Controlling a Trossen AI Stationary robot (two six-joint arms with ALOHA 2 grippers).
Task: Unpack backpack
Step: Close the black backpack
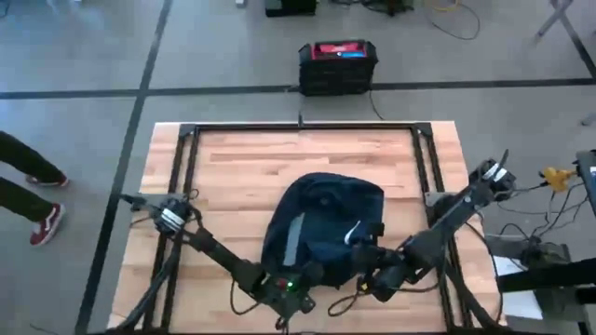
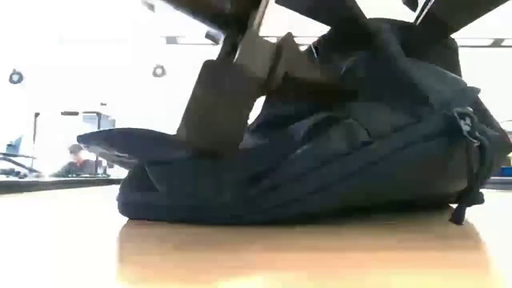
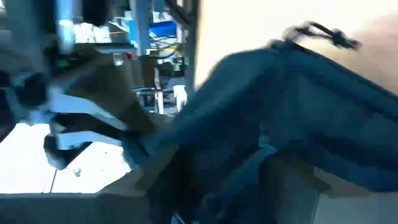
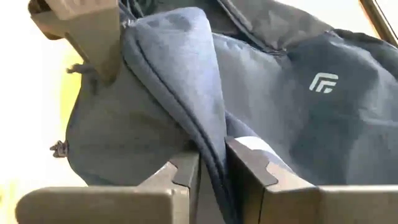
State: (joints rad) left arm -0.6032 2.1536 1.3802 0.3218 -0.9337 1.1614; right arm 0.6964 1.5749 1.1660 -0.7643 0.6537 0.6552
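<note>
The dark navy backpack (image 1: 321,219) lies on its side in the middle of the wooden table; it also shows in the low view (image 2: 320,168), with its bottom edge on the tabletop. My right gripper (image 1: 368,270) is at its near right edge, shut on a fold of its fabric (image 4: 211,165). My left gripper (image 1: 296,277) is at its near left edge and shows in the right wrist view (image 4: 81,31) against the raised fabric edge. My left gripper is at the backpack's raised fabric edge (image 4: 127,34) at the bag's near side, coming from the table's near left. The gripper's own body and blur hide how the fingers lie on it. My right gripper pinches a fold of the navy fabric (image 4: 208,140) between its two fingers (image 4: 183,168), coming at a downward slant from the table's near right. The fold runs on past the fingertips up to my left gripper. The bag's body stays on the table.
A rigid black box with a red top (image 1: 337,65) stands on the floor beyond the table's far edge. A black frame (image 1: 298,127) runs around the tabletop. A person's legs (image 1: 28,186) show at the left of the table; another person (image 2: 76,160) sits far behind.
</note>
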